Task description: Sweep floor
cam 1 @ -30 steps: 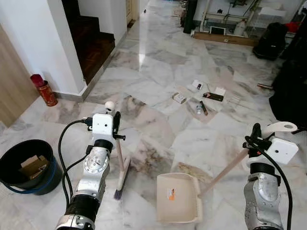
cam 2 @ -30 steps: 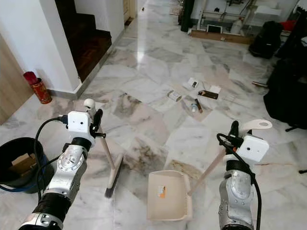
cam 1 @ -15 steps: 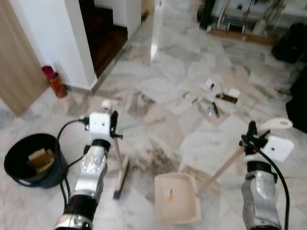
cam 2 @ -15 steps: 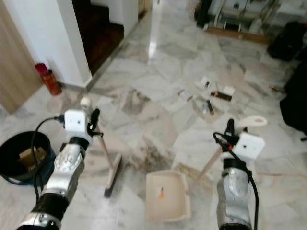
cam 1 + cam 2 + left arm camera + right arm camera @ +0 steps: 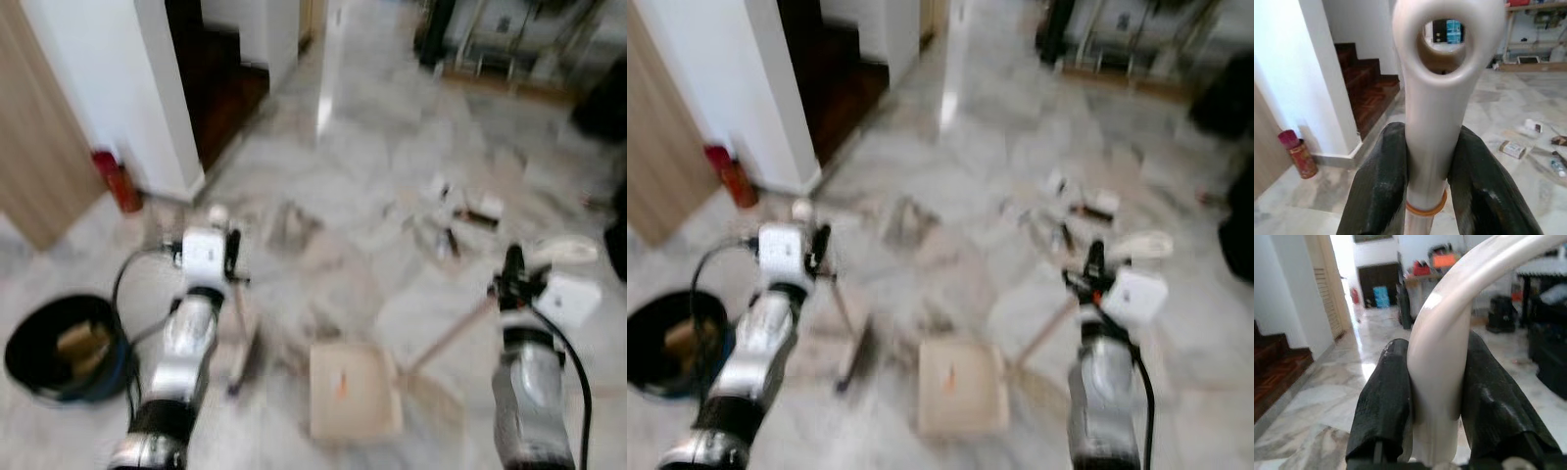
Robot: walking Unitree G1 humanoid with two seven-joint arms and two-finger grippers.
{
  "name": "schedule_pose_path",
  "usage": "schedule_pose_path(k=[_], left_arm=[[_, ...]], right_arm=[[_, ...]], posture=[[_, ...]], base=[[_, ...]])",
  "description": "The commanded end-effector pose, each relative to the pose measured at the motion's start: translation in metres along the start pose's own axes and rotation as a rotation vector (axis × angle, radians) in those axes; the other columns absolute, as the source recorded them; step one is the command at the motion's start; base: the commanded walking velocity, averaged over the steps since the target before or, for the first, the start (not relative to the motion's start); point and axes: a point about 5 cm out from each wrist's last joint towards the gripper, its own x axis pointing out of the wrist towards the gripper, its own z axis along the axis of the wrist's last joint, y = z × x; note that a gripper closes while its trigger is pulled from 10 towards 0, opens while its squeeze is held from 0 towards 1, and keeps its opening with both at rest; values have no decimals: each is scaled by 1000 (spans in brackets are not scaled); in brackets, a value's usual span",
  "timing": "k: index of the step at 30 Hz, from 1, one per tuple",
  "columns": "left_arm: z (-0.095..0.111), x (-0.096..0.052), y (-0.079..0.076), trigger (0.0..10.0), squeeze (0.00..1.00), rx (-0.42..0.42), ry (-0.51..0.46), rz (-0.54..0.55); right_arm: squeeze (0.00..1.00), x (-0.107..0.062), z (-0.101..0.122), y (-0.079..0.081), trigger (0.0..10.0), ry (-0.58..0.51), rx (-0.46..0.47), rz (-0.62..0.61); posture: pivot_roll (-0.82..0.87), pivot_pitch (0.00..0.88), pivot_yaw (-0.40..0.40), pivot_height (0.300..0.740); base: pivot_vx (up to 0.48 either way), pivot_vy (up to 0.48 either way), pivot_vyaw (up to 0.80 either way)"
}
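My left gripper (image 5: 231,257) is shut on the pale handle of a broom (image 5: 241,343), whose dark head rests on the marble floor just left of the dustpan. In the left wrist view both black fingers (image 5: 1378,186) clamp the broom handle (image 5: 1437,98) below its hanging loop. My right gripper (image 5: 509,272) is shut on the long handle of a beige dustpan (image 5: 353,390), which lies flat on the floor between my arms. The right wrist view has the fingers (image 5: 1383,401) pressed around that curved handle (image 5: 1442,333). Scattered litter (image 5: 456,220) lies on the floor ahead, right of centre.
A black bucket (image 5: 59,348) with cardboard inside stands at my left. A red can (image 5: 118,181) sits by the white wall corner, and dark wooden stairs (image 5: 220,88) rise behind it. Black bags (image 5: 598,108) and shelving stand at the far right.
The whole picture has shifted and gone blurred, so the camera is moving. Both grippers keep the same hold on broom and dustpan handle.
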Motion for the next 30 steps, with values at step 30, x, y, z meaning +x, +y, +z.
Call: schedule_pose_path(k=[30], left_arm=[[12, 6, -6, 10000, 0, -13, -55, -23]], right_arm=[[0, 9, 13, 2, 10000, -56, 1, 1]], posture=[[75, 61, -40, 740]], base=[[275, 0, 0]])
